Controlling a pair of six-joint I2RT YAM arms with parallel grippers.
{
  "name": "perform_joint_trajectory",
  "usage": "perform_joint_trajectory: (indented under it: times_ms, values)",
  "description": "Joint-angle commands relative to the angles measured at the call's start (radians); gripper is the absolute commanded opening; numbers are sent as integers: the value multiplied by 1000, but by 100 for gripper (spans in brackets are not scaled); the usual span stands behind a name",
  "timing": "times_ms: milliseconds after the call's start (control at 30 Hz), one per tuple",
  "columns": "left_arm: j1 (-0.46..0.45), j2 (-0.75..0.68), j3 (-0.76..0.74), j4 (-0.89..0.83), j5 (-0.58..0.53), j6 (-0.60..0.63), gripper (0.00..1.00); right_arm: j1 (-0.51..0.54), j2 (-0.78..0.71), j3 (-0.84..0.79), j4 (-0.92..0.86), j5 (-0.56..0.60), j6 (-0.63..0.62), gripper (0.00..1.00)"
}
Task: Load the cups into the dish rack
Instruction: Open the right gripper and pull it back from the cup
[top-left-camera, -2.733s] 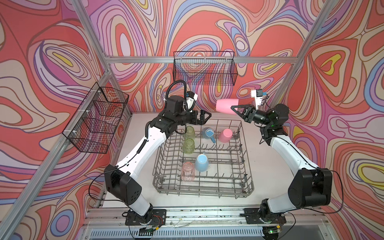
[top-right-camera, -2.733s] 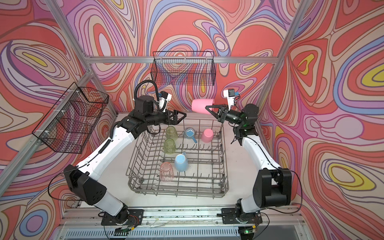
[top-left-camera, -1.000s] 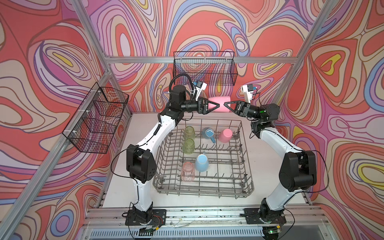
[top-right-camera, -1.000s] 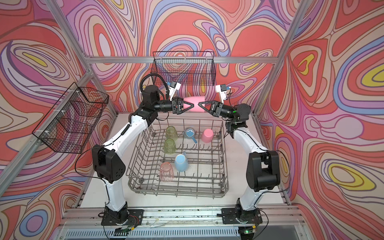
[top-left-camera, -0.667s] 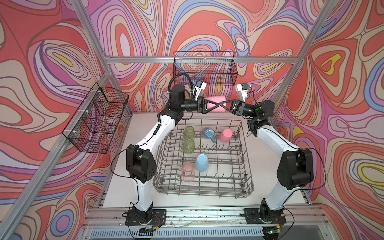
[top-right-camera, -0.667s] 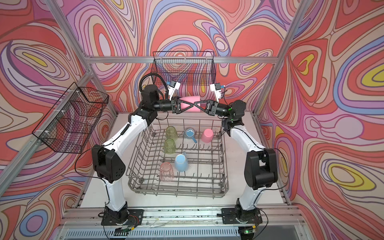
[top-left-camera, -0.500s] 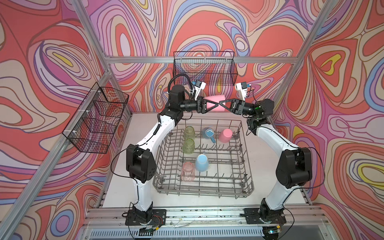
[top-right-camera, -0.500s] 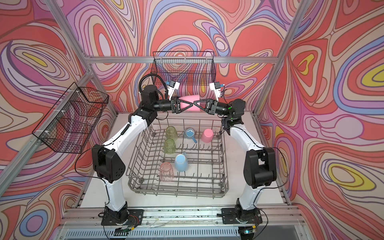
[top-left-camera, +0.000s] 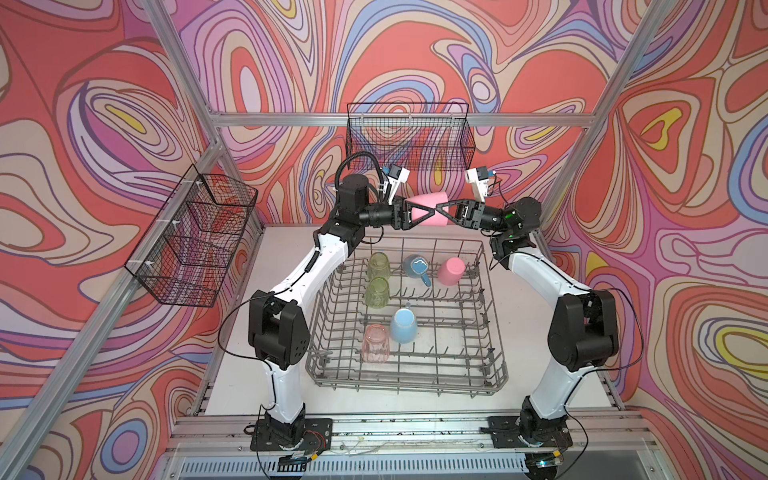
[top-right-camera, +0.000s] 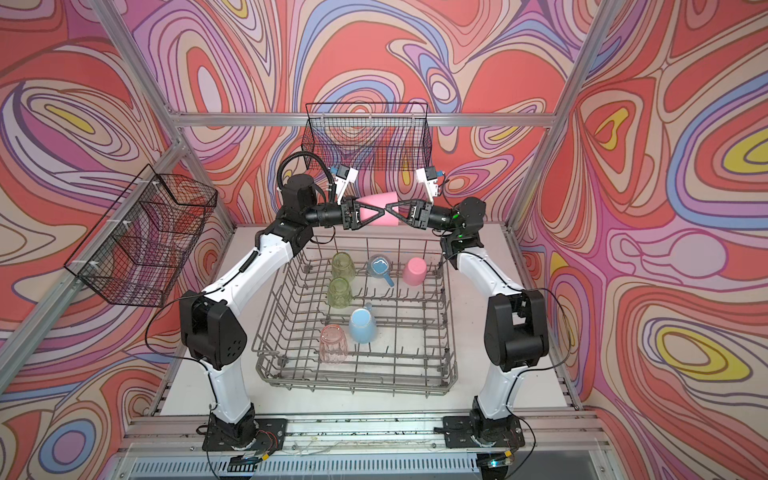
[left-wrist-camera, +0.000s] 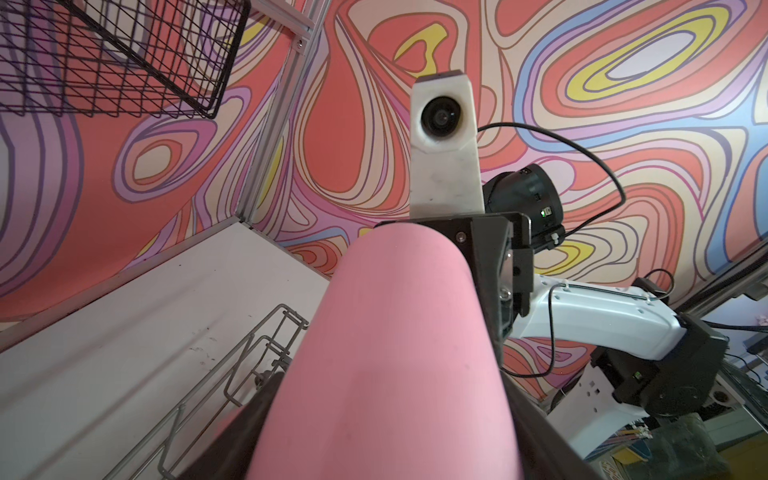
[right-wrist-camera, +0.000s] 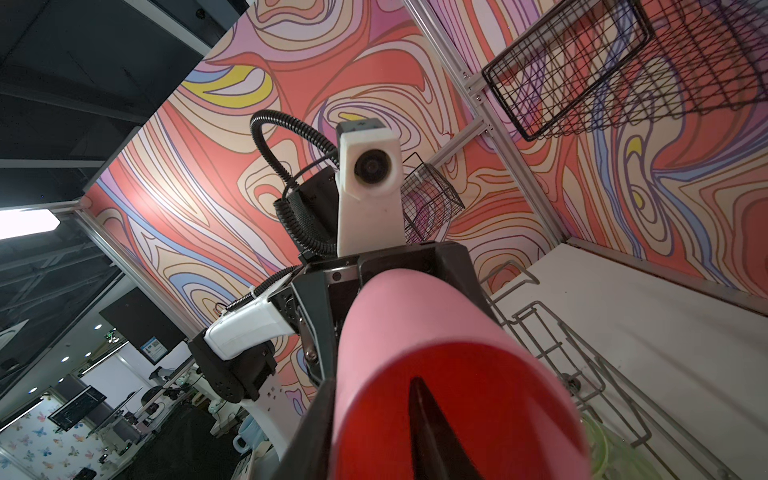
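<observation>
An opaque pink cup (top-left-camera: 432, 199) (top-right-camera: 380, 201) lies on its side in the air above the far edge of the dish rack (top-left-camera: 407, 380) (top-right-camera: 357, 380). My left gripper (top-left-camera: 430, 212) (left-wrist-camera: 390, 386) is shut on its body (left-wrist-camera: 395, 353). My right gripper (top-left-camera: 442, 209) (right-wrist-camera: 372, 386) straddles the rim (right-wrist-camera: 415, 316) with its jaws open; the inner finger stands clear of the wall. In the rack stand two yellow-green tumblers (top-left-camera: 378, 266) (top-left-camera: 376, 292), two blue mugs (top-left-camera: 417, 266) (top-left-camera: 404, 326), a translucent pink tumbler (top-left-camera: 375, 343) and another opaque pink cup (top-left-camera: 451, 271).
A black mesh basket (top-left-camera: 409, 137) hangs on the back wall just above both grippers. Another black mesh basket (top-left-camera: 191, 237) hangs on the left wall. The rack sits on a white table (top-left-camera: 540, 374) inside aluminium frame posts.
My right gripper brought the pink cup leftward into my left gripper's jaws. The left jaws closed on the cup's body, and the right jaws loosened from the rim.
</observation>
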Motion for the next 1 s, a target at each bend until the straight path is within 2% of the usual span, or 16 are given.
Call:
perform_joint_trajectory:
  times_ms: [0, 367, 600, 800, 967]
  values:
    - [-5, -68, -12, -6, -20, 41, 60, 4, -5, 11, -107, 36, -82, 34]
    - [24, -109, -71, -38, -100, 30, 60, 2, -37, 8, -340, 124, -275, 44]
    - [34, -135, -101, -103, -161, 56, 60, -14, -87, 4, -500, 222, -385, 45]
    - [35, -146, -89, -230, -247, 97, 60, -51, -131, -40, -604, 368, -426, 45]
    - [30, -149, -72, -346, -298, 151, 60, -63, -160, -32, -840, 598, -533, 44]
